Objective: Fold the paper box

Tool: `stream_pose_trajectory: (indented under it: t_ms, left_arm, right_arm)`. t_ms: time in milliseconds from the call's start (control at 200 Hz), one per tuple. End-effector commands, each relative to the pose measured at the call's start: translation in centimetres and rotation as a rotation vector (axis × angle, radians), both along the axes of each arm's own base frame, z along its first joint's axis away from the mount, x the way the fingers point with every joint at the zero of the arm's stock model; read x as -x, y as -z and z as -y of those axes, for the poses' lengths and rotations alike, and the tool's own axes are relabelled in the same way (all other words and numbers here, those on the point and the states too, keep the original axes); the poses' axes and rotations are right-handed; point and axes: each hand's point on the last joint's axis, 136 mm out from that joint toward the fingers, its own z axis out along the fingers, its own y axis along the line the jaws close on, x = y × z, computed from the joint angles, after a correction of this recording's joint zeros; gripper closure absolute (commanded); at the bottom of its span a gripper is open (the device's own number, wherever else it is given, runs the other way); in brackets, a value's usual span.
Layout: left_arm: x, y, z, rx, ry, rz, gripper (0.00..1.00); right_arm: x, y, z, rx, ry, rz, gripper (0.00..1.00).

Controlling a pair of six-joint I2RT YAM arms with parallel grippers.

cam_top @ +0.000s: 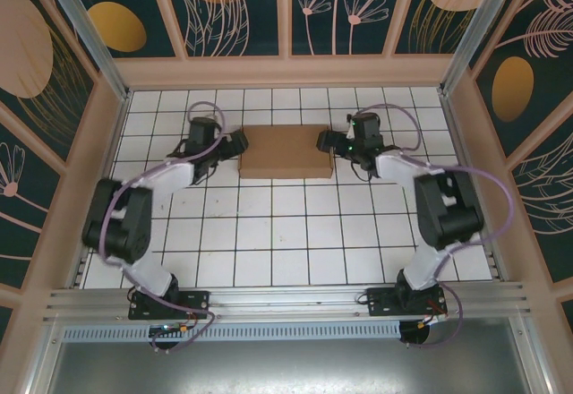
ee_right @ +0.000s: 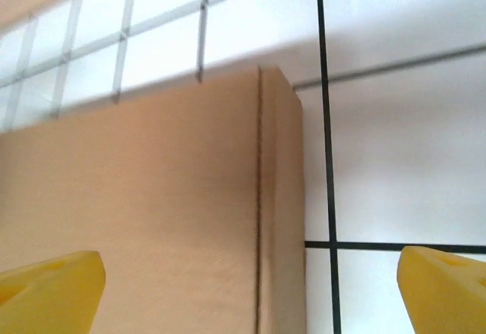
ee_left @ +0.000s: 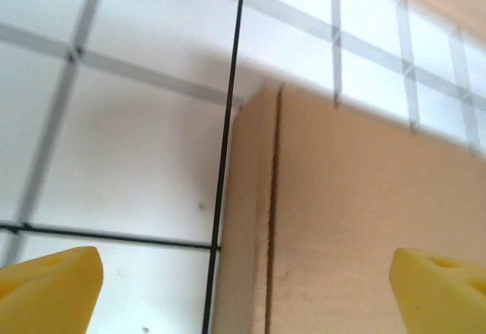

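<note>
On the white tiled table (cam_top: 269, 233) you have the paper box (cam_top: 286, 151) lying in the far middle, square to the grid. From above it reads as a shallow, closed brown rectangle with a flat top, and you can see no flap standing up or splayed out. By that look the folding is largely done. What may be left is a check or a press on the end walls, which the overhead view cannot settle. Your two arms reach in from either side, the left gripper (cam_top: 235, 143) just beside the box's left end and the right gripper (cam_top: 327, 141) just beside its right end. Both pincers are spread wide and hold nothing: each wrist view shows yellow fingertips (ee_left: 53, 285) (ee_right: 448, 281) well apart at the frame's edges. Between them is a box corner (ee_left: 364, 212) (ee_right: 152, 197), its crease running straight down beside a narrow side wall
</note>
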Motion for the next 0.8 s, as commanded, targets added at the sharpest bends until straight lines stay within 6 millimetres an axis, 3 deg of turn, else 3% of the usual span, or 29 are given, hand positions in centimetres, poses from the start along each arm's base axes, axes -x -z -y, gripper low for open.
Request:
stream_pose_trajectory:
  t_ms: [0,40,105,170,270,355,420,505,571,601,631,691,741,791]
  left_arm:
    - [0.6,-9.0,-3.3,-0.078,-0.054,0.349,0.01]
    - [1.3,-10.3,-5.3,-0.141,-0.139,0.419,0.01]
    - [3.0,-10.6,-9.6,-0.251,-0.344,0.470,0.01]
    - [4.0,-10.4,-10.4,-0.482,-0.291,0.534,0.01]
    - [5.0,-6.0,-12.8,-0.715,-0.296,0.473,0.01]
    - [6.2,-2.0,-15.9,-0.698,-0.403,0.372,0.01]
    - [7.0,-1.0,-15.9,-0.631,-0.368,0.400,0.01]
    - [7.0,-1.9,-16.2,-0.531,-0.402,0.497,0.01]
    - [7.4,-1.5,-17.1,-0.502,-0.459,0.532,0.01]
    - [7.2,-1.1,-16.6,-0.478,-0.394,0.542,0.01]
    - [7.0,-0.2,-16.2,-0.469,-0.352,0.524,0.01]
    - [7.0,-0.9,-15.2,-0.470,-0.296,0.581,0.01]
    - [5.8,0.1,-14.0,-0.478,-0.206,0.534,0.01]
    - [5.9,-0.1,-14.3,-0.466,-0.220,0.540,0.01]
  right_arm:
    - [0.6,-8.6,3.6,0.053,0.169,0.288,0.01]
    - [1.3,-9.8,5.4,0.083,0.246,0.359,0.01]
    - [2.8,-10.6,7.5,0.152,0.312,0.487,0.01]
    - [4.9,-11.5,8.9,0.262,0.311,0.662,0.01]
    - [7.4,-11.0,10.3,0.459,0.269,0.793,0.01]
    - [8.0,-8.6,14.3,0.537,0.417,0.749,0.01]
    - [8.0,-6.2,16.8,0.520,0.508,0.666,0.01]
    - [7.9,-3.6,17.4,0.483,0.451,0.635,0.01]
    - [8.8,-2.9,18.5,0.428,0.487,0.700,0.01]
    - [9.1,-2.6,19.0,0.402,0.502,0.716,0.01]
    - [9.4,-2.1,18.5,0.370,0.447,0.741,0.01]
    - [9.4,-2.0,17.6,0.378,0.391,0.768,0.01]
    - [8.1,-0.9,16.8,0.385,0.327,0.702,0.01]
    - [7.1,-0.7,16.9,0.359,0.309,0.683,0.01]
